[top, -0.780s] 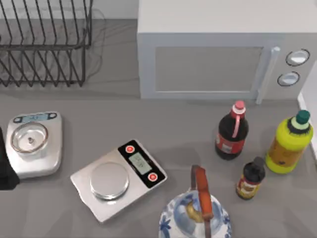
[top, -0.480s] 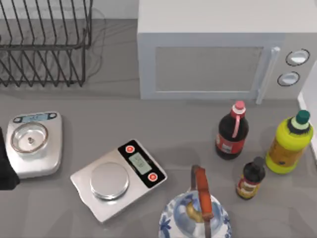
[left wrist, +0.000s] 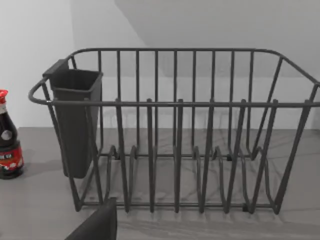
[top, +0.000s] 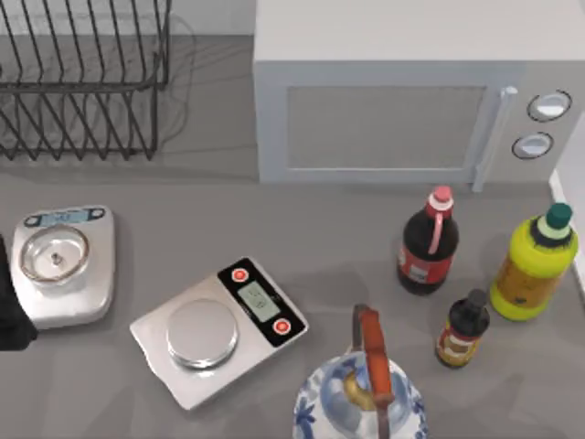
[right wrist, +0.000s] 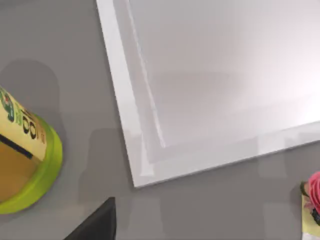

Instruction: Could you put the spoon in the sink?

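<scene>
- The sink (right wrist: 210, 85), a white basin, lies at the table's right edge beside the yellow bottle (top: 533, 262).
- I cannot tell where the spoon is; find it first.
- I cannot tell how either arm's jaws stand.
- Avoid the kettle (top: 361, 393) and scales (top: 219, 326).

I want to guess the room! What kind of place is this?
Most likely a kitchen counter: there is a microwave, a wire dish rack and a blue-patterned kettle.
</scene>
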Tool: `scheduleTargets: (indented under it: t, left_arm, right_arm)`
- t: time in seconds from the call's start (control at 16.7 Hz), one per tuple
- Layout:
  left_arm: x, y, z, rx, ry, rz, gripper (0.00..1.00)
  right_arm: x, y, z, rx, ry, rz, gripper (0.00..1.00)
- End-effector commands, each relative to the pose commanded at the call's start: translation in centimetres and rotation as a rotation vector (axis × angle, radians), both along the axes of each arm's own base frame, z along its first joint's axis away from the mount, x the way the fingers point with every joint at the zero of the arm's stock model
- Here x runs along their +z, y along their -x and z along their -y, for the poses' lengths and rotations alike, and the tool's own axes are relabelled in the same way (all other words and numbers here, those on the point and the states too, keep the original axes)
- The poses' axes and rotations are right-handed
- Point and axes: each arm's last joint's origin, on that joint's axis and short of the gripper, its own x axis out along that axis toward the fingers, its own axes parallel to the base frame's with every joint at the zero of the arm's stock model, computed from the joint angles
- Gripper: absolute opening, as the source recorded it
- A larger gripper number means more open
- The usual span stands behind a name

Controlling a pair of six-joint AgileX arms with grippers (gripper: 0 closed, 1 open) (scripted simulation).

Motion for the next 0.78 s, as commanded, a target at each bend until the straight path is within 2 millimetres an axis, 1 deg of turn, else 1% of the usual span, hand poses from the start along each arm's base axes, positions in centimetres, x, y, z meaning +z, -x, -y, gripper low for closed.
scheduleTargets:
  t: [0.18, 0.36, 0.6, 0.78]
  left_arm:
    - [0.0, 0.0, 0.0, 0.000, 0.000, 0.000, 1.00]
    - [0.0, 0.0, 0.0, 0.000, 0.000, 0.000, 1.00]
    - [0.0, 0.0, 0.0, 0.000, 0.000, 0.000, 1.00]
    - [0.0, 0.0, 0.0, 0.000, 0.000, 0.000, 1.00]
  right_arm:
    - [0.0, -2.1, 0.9, -0.098, -0.080, -0.317, 1.00]
    - [0.2, -4.0, 1.9, -0.188, -0.140, -0.544, 1.00]
    - [0.4, -5.9, 2.9, -0.267, -0.189, -0.711, 1.00]
    - [0.4, -6.2, 3.1, -0.280, -0.196, -0.737, 1.00]
